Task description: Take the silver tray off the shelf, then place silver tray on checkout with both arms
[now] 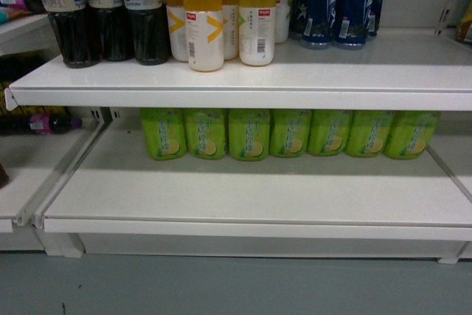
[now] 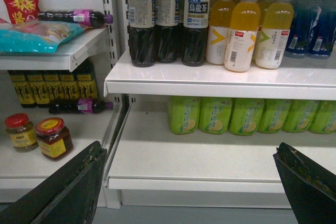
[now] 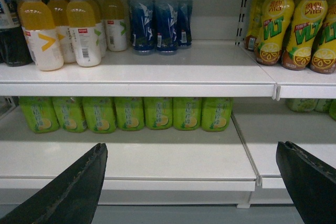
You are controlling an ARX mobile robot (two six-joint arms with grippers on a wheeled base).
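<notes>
The head view faces a white store shelf (image 1: pixel 243 79) whose long axis runs left to right across the frame, its flat front lip toward the camera. On this upper board stand dark tea bottles (image 1: pixel 107 9) at the left, orange juice bottles (image 1: pixel 221 12) in the middle and blue bottles (image 1: pixel 339 5) at the right. A lower shelf board (image 1: pixel 251 197) lies parallel beneath it, with a row of green bottles (image 1: pixel 287 134) lined up along its back and the front part bare. The silver tray cannot be seen in any of the three views, so its place and heading cannot be told.

In the left wrist view the left gripper (image 2: pixel 189 182) shows two black fingers (image 2: pixel 68 190) at the bottom corners, spread wide apart with nothing between them, in front of the lower board. To the left, a neighbouring shelf bay carries two red-lidded jars (image 2: pixel 52 137) and a purple-labelled bottle lying on its side (image 2: pixel 79 106).

In the right wrist view the right gripper (image 3: pixel 189 182) also has its fingers (image 3: pixel 68 192) released and wide apart, holding nothing. Yellow lemon-tea bottles (image 3: pixel 294 24) stand on the bay to the right.
</notes>
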